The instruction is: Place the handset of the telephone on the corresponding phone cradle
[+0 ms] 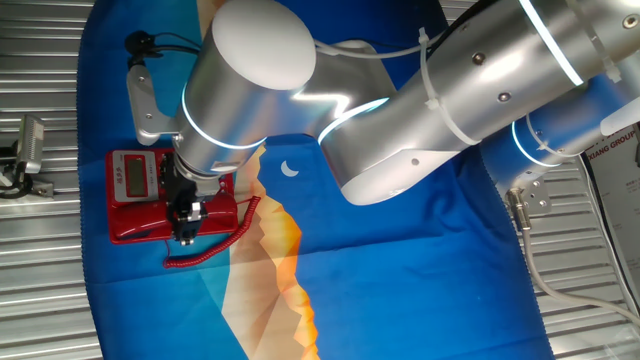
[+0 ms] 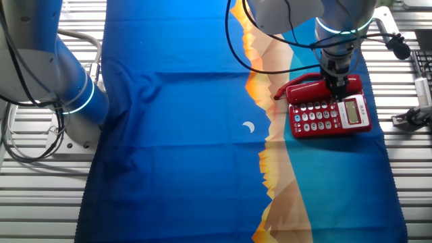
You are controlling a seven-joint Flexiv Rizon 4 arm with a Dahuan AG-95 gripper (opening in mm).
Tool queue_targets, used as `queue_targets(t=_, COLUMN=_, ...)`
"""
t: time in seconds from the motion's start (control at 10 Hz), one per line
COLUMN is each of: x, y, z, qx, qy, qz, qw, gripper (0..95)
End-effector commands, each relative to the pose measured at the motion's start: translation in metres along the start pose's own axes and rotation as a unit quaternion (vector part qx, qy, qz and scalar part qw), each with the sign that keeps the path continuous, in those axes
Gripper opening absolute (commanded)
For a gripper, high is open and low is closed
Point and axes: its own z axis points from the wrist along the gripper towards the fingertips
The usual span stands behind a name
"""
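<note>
Lying along the far edge of the telephone (image 2: pixel 329 111) in the other fixed view, the handset (image 2: pixel 312 86) shows as a glossy red bar with a rounded end, seated over the phone cradle strip, which it hides from sight. Its red coiled cord (image 1: pixel 222 237) trails off the base onto the cloth in one fixed view. The keypad's rows of round buttons and the small grey-green screen (image 2: pixel 352 111) sit just beside the handset, uncovered.

The gripper (image 2: pixel 335 86) comes straight down on the handset near its middle; its dark fingers appear pressed against the bar, but neither view shows plainly whether they clamp it or stand just apart, so I cannot tell the grip. In one fixed view the silver wrist of the arm (image 1: pixel 245 90) blocks most of the phone's keypad.

The telephone rests on a blue cloth (image 2: pixel 182 148) printed with an orange mountain ridge and a small white crescent (image 2: pixel 249 127). The cloth covers a ribbed metal worktop (image 2: pixel 40 202). A second arm's silver base (image 2: pixel 64 81) stands well apart, at the cloth's other side.
</note>
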Motion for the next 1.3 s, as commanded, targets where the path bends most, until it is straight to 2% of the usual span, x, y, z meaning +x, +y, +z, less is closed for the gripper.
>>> queue_targets(t=0.1, x=-0.0007, y=0.0005, z=0.0006, qx=0.003, qy=-0.002, qz=-0.002, qw=1.0000, gripper=95.0)
queue_targets(t=0.5, x=-0.0017, y=0.0014, z=0.0008, qx=-0.002, qy=0.001, qz=-0.005, qw=1.0000, gripper=95.0)
queue_targets(t=0.8, x=-0.0019, y=0.0019, z=0.0020, qx=0.004, qy=-0.001, qz=0.014, qw=0.9999, gripper=95.0)
queue_targets(t=1.0, x=-0.0018, y=0.0018, z=0.0020, qx=0.014, qy=0.000, qz=0.026, qw=0.9996, gripper=95.0)
queue_targets(t=1.3, x=-0.0016, y=0.0017, z=0.0008, qx=0.011, qy=-0.001, qz=0.019, qw=0.9997, gripper=95.0)
